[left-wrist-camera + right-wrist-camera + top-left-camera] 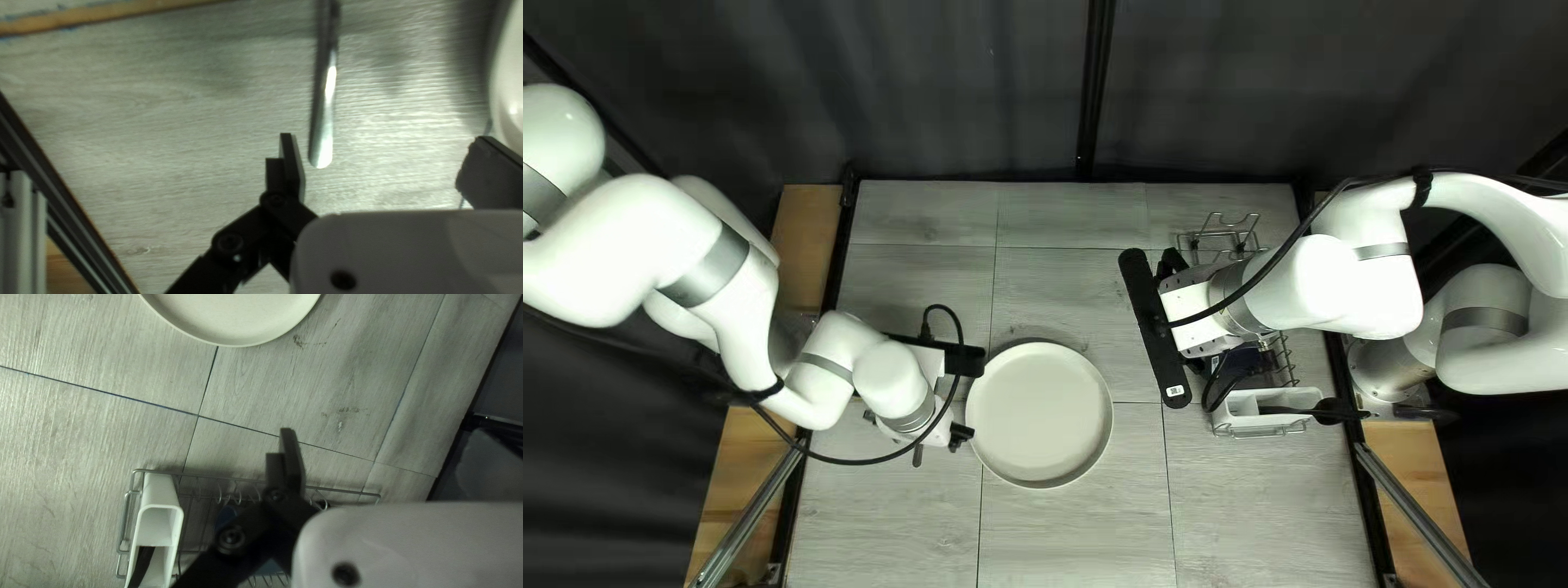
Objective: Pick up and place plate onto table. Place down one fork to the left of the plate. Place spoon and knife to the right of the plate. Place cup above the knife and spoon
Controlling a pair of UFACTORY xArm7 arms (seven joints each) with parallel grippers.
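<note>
The pale plate (1040,415) lies on the table; its edge (509,81) shows beside one finger of my left gripper. My left gripper (916,427) is low, left of the plate. In its wrist view, the left gripper (381,163) stands open, with a metal utensil (322,130) on the table ahead, its handle end near one finger. The utensil's head is out of view. My right gripper (1189,310) hangs over the wire rack; the right gripper (381,457) is open and holds nothing. A white caddy (158,512) in the rack contains a black item (143,566).
The wire rack (1220,234) stands at the right side of the top left view, partly under my right arm. Something blue (226,514) lies inside it. Dark rails border the table, and a cable loops beside my left arm near the plate.
</note>
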